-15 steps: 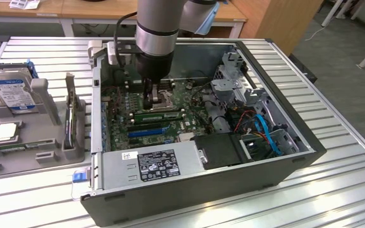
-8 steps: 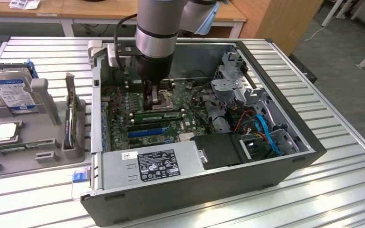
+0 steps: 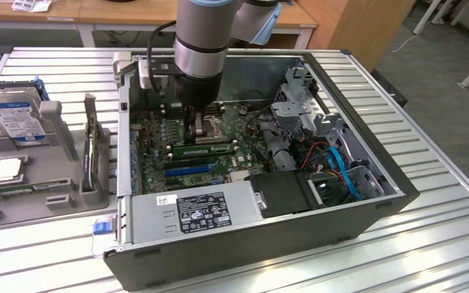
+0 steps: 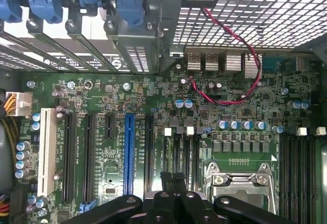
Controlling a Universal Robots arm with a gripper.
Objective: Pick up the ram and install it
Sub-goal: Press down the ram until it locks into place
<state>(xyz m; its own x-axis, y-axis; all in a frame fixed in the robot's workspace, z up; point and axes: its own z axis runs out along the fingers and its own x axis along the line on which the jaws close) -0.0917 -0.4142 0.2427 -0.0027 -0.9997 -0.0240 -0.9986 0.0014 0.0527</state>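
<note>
1. My jaws (image 4: pixel 172 179) are together with nothing between them, down inside the open computer case (image 3: pixel 365 213), just above its motherboard (image 4: pixel 153 122).
2. One ram (image 3: pixel 205 148) stick lies seated in a slot on that board, just beside my jaws, towards the power supply (image 3: pixel 193 213).
3. Outside the case, well away from my jaws, a grey tray (image 3: pixel 22 189) on the surface (image 3: pixel 430 244) holds one hard drive (image 3: pixel 13 116) and one CPU chip (image 3: pixel 5 169).
</note>
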